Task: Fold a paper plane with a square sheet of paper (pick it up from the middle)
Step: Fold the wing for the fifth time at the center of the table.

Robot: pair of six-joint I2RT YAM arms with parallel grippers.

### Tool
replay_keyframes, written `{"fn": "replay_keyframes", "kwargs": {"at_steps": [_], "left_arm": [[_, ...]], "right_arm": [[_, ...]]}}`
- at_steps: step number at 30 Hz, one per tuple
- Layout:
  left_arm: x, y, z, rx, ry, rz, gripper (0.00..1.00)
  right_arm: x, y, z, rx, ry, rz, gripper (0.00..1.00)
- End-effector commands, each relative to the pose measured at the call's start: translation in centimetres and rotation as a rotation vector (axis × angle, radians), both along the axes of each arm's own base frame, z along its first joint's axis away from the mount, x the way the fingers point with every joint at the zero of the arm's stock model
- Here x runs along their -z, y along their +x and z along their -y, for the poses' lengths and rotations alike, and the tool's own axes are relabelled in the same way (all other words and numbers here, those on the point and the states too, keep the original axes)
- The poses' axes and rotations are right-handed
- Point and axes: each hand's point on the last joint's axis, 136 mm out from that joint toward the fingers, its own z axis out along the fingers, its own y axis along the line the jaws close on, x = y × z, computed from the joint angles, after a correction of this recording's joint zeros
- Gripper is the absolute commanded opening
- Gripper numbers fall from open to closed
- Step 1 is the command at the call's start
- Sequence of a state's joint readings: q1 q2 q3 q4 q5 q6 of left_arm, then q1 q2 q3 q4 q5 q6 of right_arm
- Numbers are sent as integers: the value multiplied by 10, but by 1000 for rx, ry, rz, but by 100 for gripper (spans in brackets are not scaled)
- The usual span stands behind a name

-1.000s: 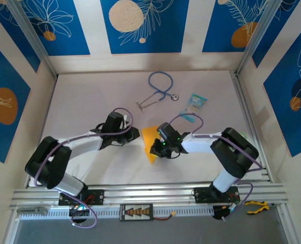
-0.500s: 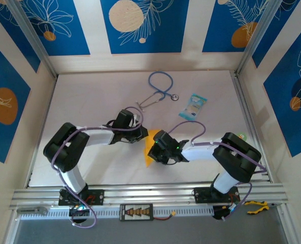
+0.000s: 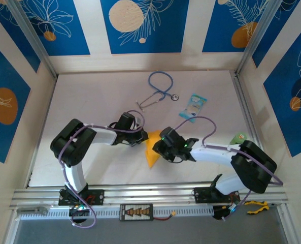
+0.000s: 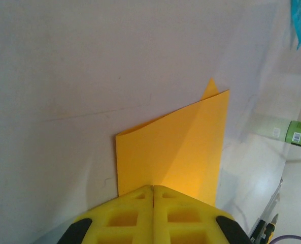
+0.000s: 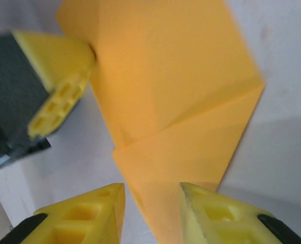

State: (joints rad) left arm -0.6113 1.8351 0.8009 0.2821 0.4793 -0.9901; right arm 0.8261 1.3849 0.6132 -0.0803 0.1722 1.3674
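Top external view has the folded orange paper (image 3: pixel 151 154) lying on the table (image 3: pixel 89 101) right between the two arms, near the front edge, well apart from the stethoscope (image 3: pixel 159 89) and the blue packet (image 3: pixel 193 105) further back. The left gripper (image 4: pixel 153 195) has its fingers pressed together, pinching one edge of the paper. The right gripper (image 5: pixel 153 203) sits with its fingers spread, a pointed corner of the paper lying in the gap. My take on doing this bit well: treat the left pinch as the anchor and don't tug. Let the right one close on that corner only once it's squarely over it, then carry the flap along the existing crease so the edges line up, otherwise the fold goes crooked. What's hard to tell: from above, the wrists cover where the fingers meet the paper. The right wrist view is blurry, so I can't tell if the corner touches those fingers or just lies beneath them. How many layers are stacked is anyone's guess.
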Motion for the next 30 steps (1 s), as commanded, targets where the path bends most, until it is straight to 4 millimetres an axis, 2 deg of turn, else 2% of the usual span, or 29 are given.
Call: {"fn": "replay_keyframes", "kwargs": {"at_steps": [1, 8, 17, 30], "left_arm": [[9, -11, 3, 32, -17, -25, 2], [6, -12, 8, 74, -32, -15, 1], [8, -13, 7, 80, -16, -17, 1], [10, -13, 5, 74, -10, -20, 0]], "right_arm": [[-3, 6, 20, -34, 14, -19, 34], [-2, 16, 34, -99, 82, -54, 34], [13, 12, 42, -119, 61, -127, 34], [27, 6, 40, -147, 67, -162, 32]]}}
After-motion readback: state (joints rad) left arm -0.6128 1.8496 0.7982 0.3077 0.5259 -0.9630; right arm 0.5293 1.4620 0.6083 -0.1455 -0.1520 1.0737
